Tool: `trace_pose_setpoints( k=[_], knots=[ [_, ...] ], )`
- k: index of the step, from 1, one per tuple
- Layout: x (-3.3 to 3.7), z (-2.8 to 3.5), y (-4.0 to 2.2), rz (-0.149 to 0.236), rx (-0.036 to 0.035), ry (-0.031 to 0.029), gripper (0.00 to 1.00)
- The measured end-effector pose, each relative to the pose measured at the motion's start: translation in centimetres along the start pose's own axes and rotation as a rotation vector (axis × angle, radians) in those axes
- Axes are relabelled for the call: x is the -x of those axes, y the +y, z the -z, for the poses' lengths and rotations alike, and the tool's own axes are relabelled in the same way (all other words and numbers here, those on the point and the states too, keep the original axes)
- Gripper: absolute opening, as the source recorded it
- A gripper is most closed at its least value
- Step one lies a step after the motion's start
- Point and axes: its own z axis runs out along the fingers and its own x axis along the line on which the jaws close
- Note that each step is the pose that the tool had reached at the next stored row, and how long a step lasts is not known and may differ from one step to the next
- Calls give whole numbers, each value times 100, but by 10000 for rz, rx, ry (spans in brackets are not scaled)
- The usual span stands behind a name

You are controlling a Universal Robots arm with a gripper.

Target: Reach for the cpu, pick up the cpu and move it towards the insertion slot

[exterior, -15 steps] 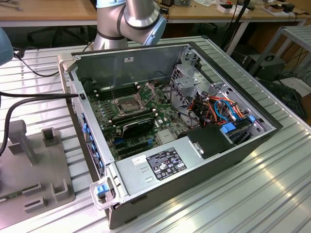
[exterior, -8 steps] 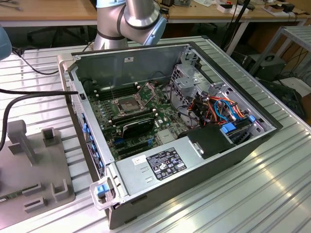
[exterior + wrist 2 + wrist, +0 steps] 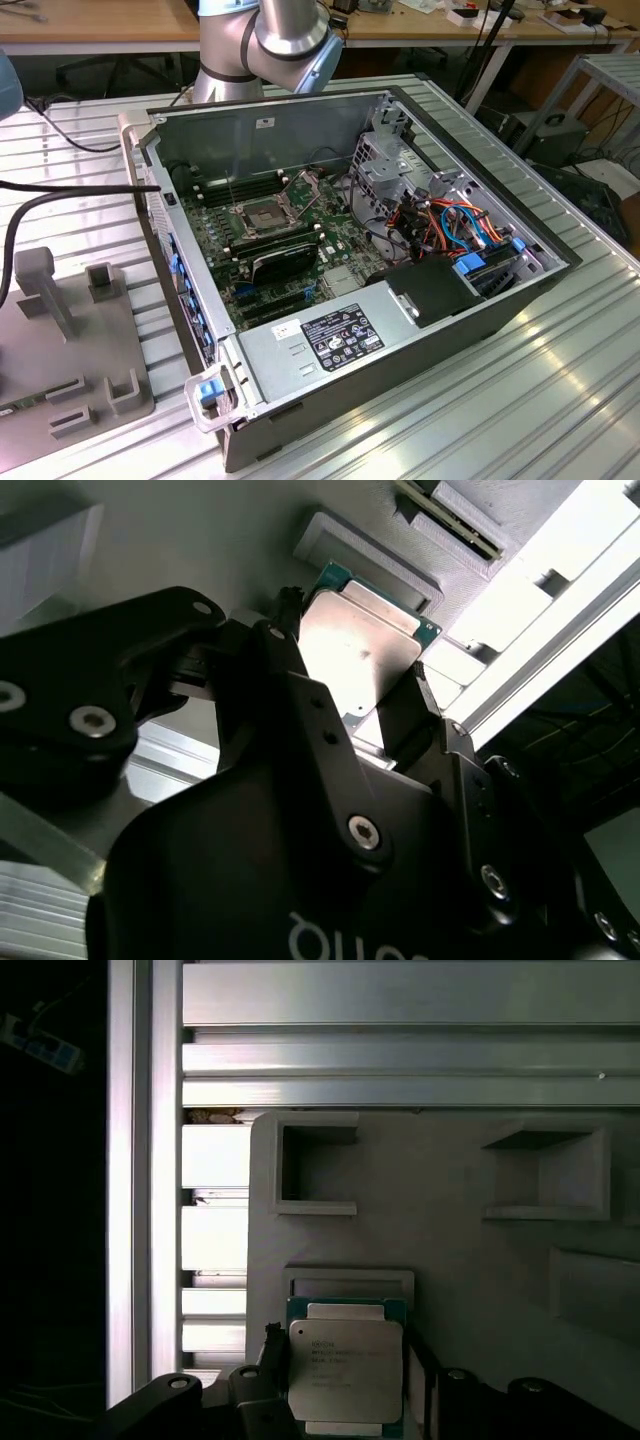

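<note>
The cpu (image 3: 345, 1368) is a thin square chip with a pale silver face on a green board. It sits between my gripper's (image 3: 345, 1360) two black fingers, over a shallow recess of the grey holder tray (image 3: 470, 1290). In the second wrist view the gripper (image 3: 355, 665) is shut on the cpu (image 3: 360, 645), one finger (image 3: 290, 650) on each opposite edge. I cannot tell whether the chip is off the tray. The insertion slot (image 3: 262, 215), a silver-framed square socket, lies on the motherboard inside the open computer case, far from the tray (image 3: 60, 330).
The open case (image 3: 350, 230) has raised metal walls, a black finned block (image 3: 285, 258), drive cages and cables on the exterior view's right. The tray carries upright posts (image 3: 40, 280) and empty pockets (image 3: 315, 1165). Ribbed aluminium table (image 3: 520, 400) lies all around. The arm's base (image 3: 270, 30) stands behind the case.
</note>
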Motion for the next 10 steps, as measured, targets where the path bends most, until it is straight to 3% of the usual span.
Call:
trace_pose_setpoints(
  k=[7, 10],
  knots=[
    [-1, 95, 3, 0, 3, 1, 55],
    [-3, 180, 6, 0, 3, 1, 55]
  ],
)
